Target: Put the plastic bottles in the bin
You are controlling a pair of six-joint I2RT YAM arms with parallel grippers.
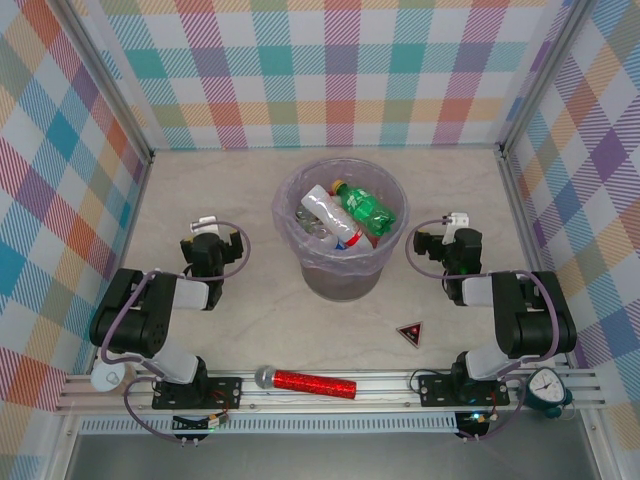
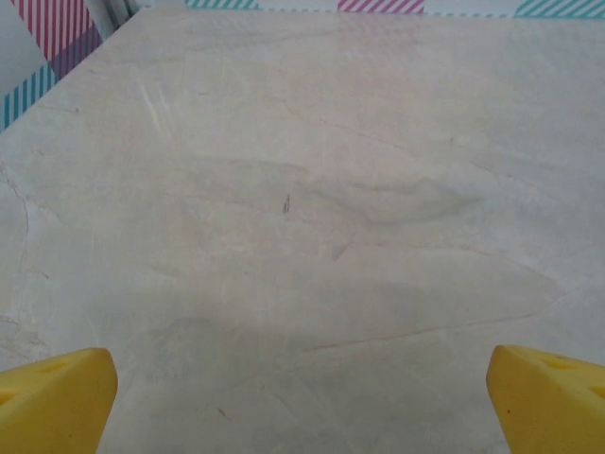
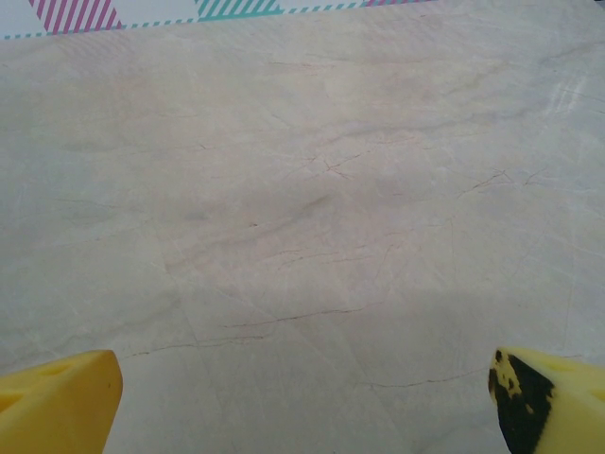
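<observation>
Black arms (image 1: 135, 318) with pale grey segments, looped lilac cables (image 1: 244, 246), yellow fingertips (image 2: 57, 397); black smudge on right fingertip (image 3: 518, 402).

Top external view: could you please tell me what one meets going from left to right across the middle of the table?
Left pincer → bin, plastic bottles inside → right pincer.

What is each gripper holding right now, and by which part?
Nothing is held. The left gripper and right gripper are both open, bare table between their yellow fingers. The plastic bottles lie in the bin.
</observation>
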